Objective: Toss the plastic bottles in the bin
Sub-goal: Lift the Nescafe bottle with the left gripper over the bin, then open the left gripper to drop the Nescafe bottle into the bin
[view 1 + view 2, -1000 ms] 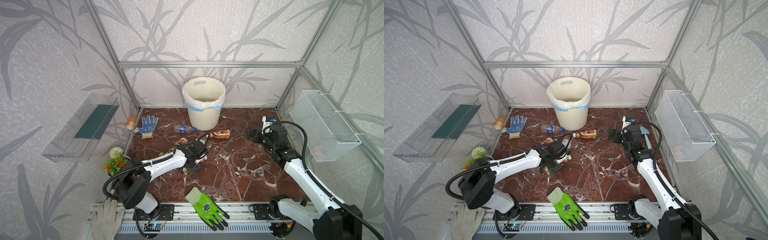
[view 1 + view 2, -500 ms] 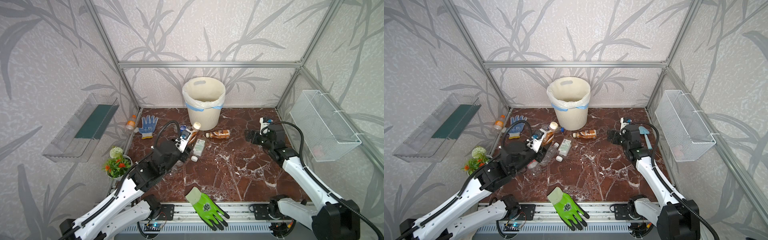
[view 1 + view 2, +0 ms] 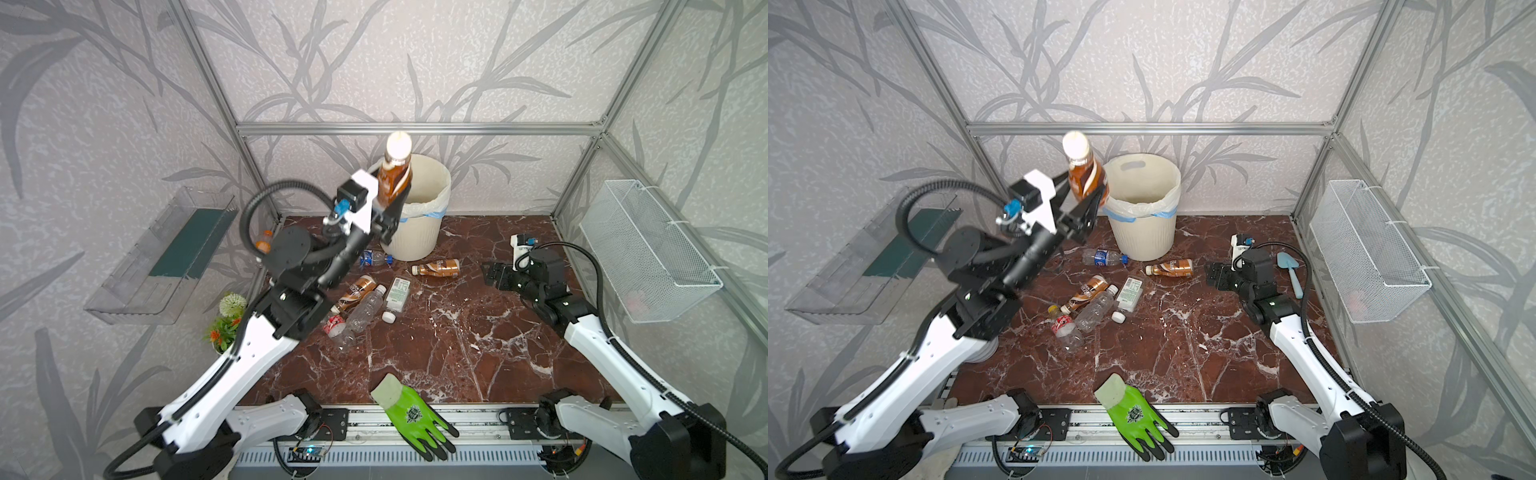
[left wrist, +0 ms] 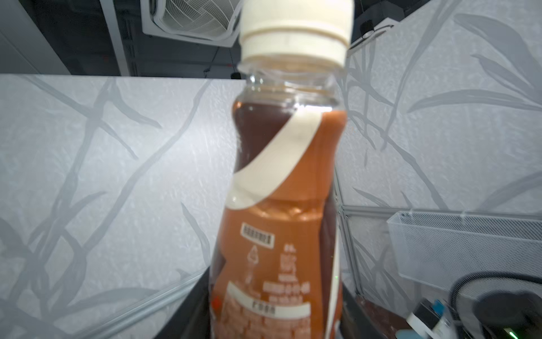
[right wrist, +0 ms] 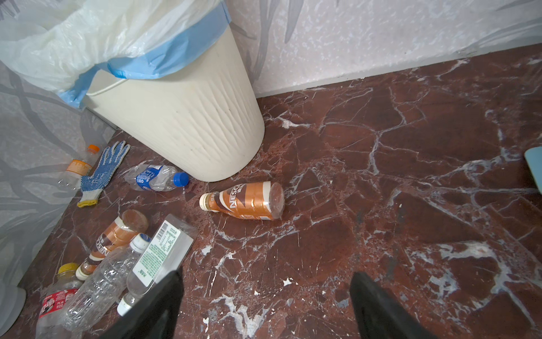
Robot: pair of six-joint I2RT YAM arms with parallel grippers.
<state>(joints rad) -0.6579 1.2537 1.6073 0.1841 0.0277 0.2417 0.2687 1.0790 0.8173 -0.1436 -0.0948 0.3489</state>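
We see the held bottle (image 4: 281, 234) wrapped in a copper-brown label with a cream swirl, under a cream cap. We find the bin (image 5: 190, 123) cream and ribbed, its liner (image 5: 88, 38) milky white with a blue band. The floor (image 3: 457, 353) we read as dark red-brown marble veined white, the walls (image 3: 415, 62) pale grey with darker grey leaves. We also pick out a blue-labelled bottle (image 5: 149, 177) with a blue cap, a red-labelled bottle (image 5: 55, 302) with a yellow cap, a lime-green glove (image 3: 409, 411) with black fingertips and a white glove (image 5: 102, 170) dotted blue
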